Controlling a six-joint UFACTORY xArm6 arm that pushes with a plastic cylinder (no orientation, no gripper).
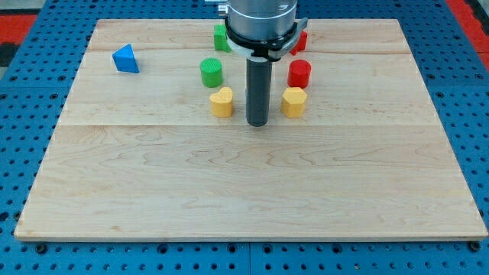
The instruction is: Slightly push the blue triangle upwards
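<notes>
Pale wooden board [252, 191] is seen with the blue triangle [126, 59] lying alone near its upper left, untouched as far as can be judged, so the upward push is taken as not yet begun. My tip [258, 124], a bare rod holding nothing, is set well apart from it, between the yellow heart [221, 101] and the yellow hexagon [294, 101], below the green cylinder [212, 72] and red cylinder [299, 73].
</notes>
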